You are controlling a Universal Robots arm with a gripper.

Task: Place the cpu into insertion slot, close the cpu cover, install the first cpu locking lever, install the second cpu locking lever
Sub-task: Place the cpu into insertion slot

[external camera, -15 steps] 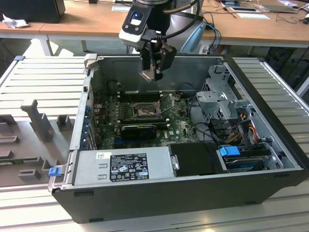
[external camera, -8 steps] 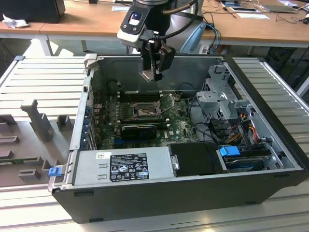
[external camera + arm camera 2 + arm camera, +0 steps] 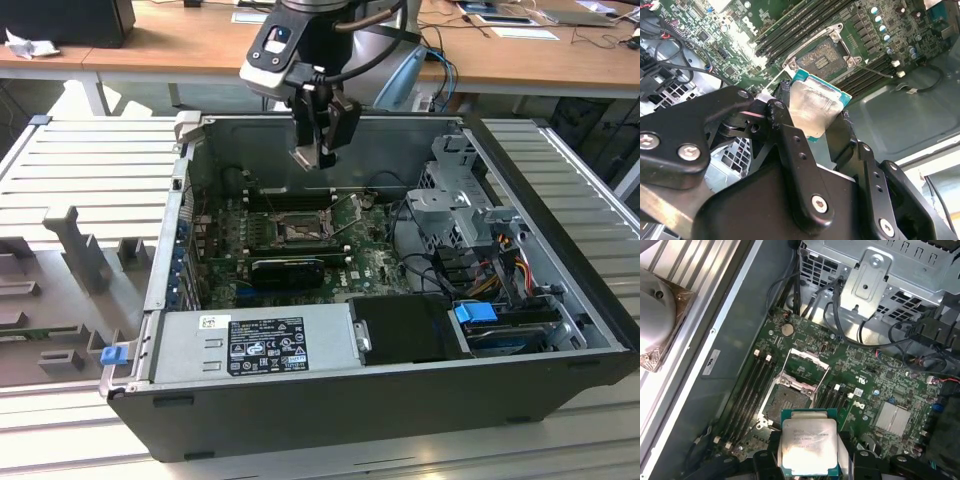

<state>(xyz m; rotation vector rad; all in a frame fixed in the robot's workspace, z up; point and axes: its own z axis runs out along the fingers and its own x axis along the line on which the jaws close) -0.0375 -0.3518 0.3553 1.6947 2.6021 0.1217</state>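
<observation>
My gripper (image 3: 320, 155) hangs over the open computer case, above the motherboard, shut on the cpu (image 3: 304, 158). In both wrist views the cpu (image 3: 809, 442) (image 3: 812, 107) shows as a pale silvery square with a green rim, pinched by its edges between the black fingers (image 3: 785, 120). The insertion slot (image 3: 787, 402) (image 3: 827, 52) (image 3: 300, 232) lies below it on the green board, its metallic centre bare. The cpu cover (image 3: 809, 355), a thin silvery frame, stands swung open beside the slot. A thin wire lever (image 3: 875, 72) juts out beside the socket.
Long black memory slots (image 3: 747, 390) flank the socket. A black graphics card (image 3: 285, 268) lies just in front of it, with a grey power supply (image 3: 250, 345) along the case's near edge. A metal drive cage (image 3: 460, 200) and cables (image 3: 430, 265) stand at the exterior view's right.
</observation>
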